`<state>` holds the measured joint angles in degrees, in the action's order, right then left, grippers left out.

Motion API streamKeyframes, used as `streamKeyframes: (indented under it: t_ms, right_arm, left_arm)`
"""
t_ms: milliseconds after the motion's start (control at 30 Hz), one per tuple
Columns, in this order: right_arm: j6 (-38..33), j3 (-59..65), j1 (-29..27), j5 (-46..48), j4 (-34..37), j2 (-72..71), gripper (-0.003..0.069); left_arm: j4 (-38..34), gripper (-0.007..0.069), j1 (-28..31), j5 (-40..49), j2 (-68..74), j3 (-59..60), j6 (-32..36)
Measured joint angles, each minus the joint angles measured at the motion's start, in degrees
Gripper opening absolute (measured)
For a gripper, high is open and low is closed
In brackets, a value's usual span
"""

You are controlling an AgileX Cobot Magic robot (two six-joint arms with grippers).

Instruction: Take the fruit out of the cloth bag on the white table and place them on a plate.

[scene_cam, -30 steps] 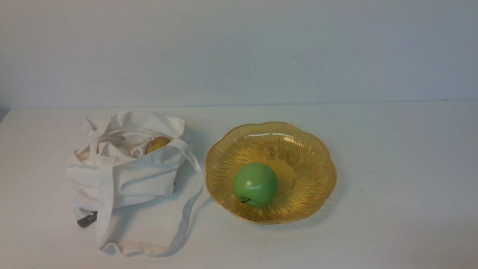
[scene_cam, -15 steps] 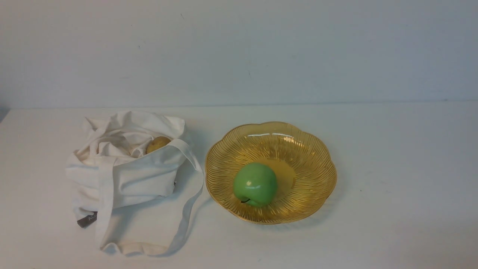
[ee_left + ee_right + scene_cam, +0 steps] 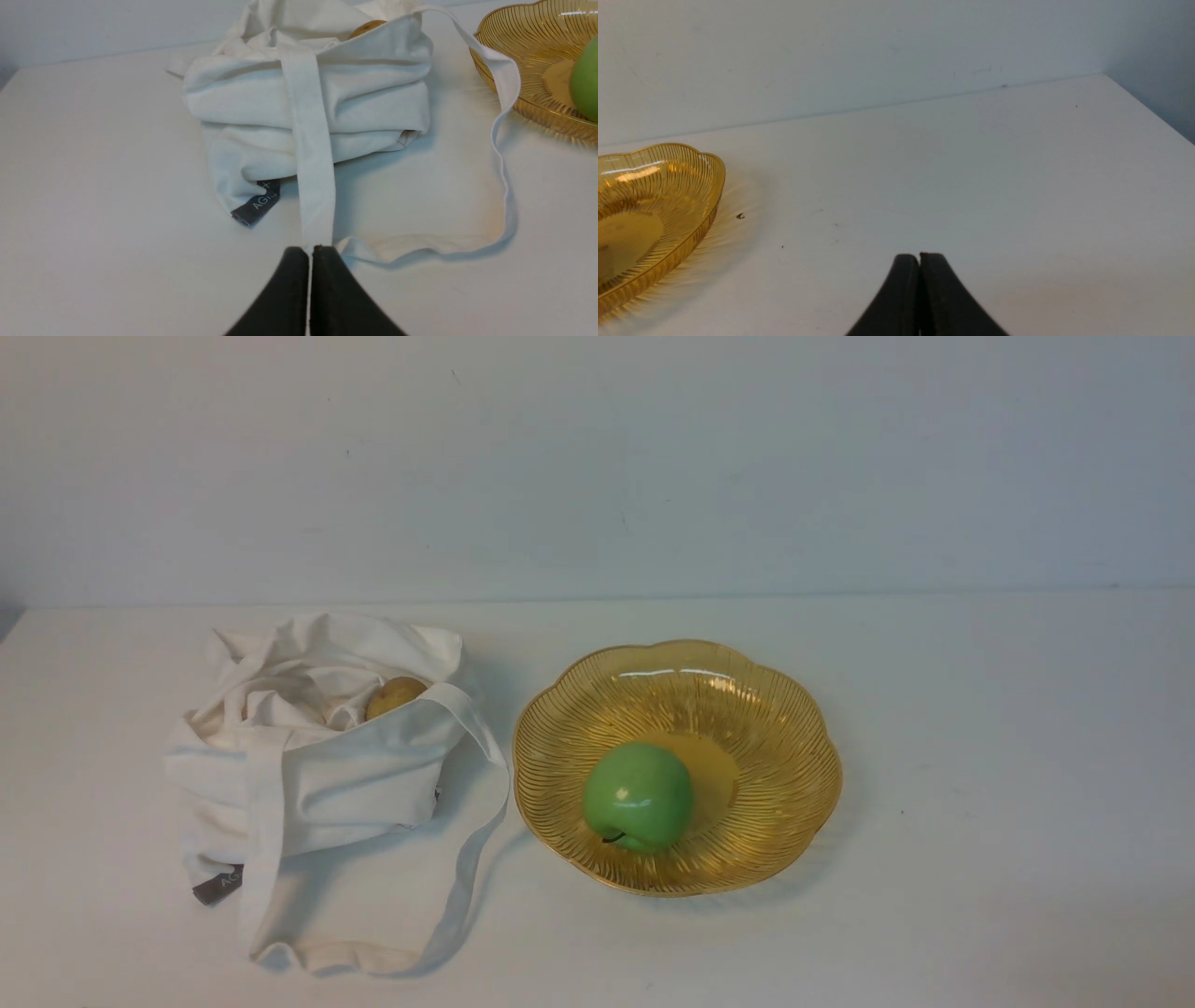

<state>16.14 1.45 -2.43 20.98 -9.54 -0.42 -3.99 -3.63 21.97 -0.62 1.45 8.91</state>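
The white cloth bag point(image 3: 317, 775) sits crumpled on the left of the white table point(image 3: 980, 756); it also shows in the left wrist view point(image 3: 308, 102). The yellow-brown fruit point(image 3: 394, 695) peeks out of the bag's opening, and its top shows in the left wrist view point(image 3: 366, 28). The green apple point(image 3: 639, 797) lies in the amber glass plate point(image 3: 784, 737), stem toward me. My left gripper point(image 3: 310, 249) is shut and empty, just short of a strap handle point(image 3: 310, 154). My right gripper point(image 3: 919, 256) is shut and empty, over bare table right of the plate point(image 3: 691, 186). Neither arm shows in the front view.
The bag's second strap point(image 3: 471, 859) loops across the table toward the plate's near left rim. A dark grey tag point(image 3: 257, 203) hangs at the bag's near corner. A pale wall point(image 3: 597, 467) stands behind the table. The table's right edge point(image 3: 1148, 109) shows in the right wrist view.
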Motion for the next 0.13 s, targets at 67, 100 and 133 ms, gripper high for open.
streamKeyframes:
  t_ms: [67, 100, 133]
  right_arm:
    - [0.0, 0.0, 0.0, 0.0, 0.0, 0.0, -0.0015]
    - [0.0, 0.0, 0.0, 0.0, 0.0, 0.0, -0.0015]
    - [0.0, 0.0, 0.0, 0.0, 0.0, 0.0, -0.0015]
  left_arm:
    - [0.0, -0.0008, 0.0, 0.0, 0.0, 0.0, 0.03]
    - [0.0, -0.0008, 0.0, 0.0, 0.0, 0.0, 0.03]
    - [0.0, -0.0008, 0.0, 0.0, 0.0, 0.0, 0.1]
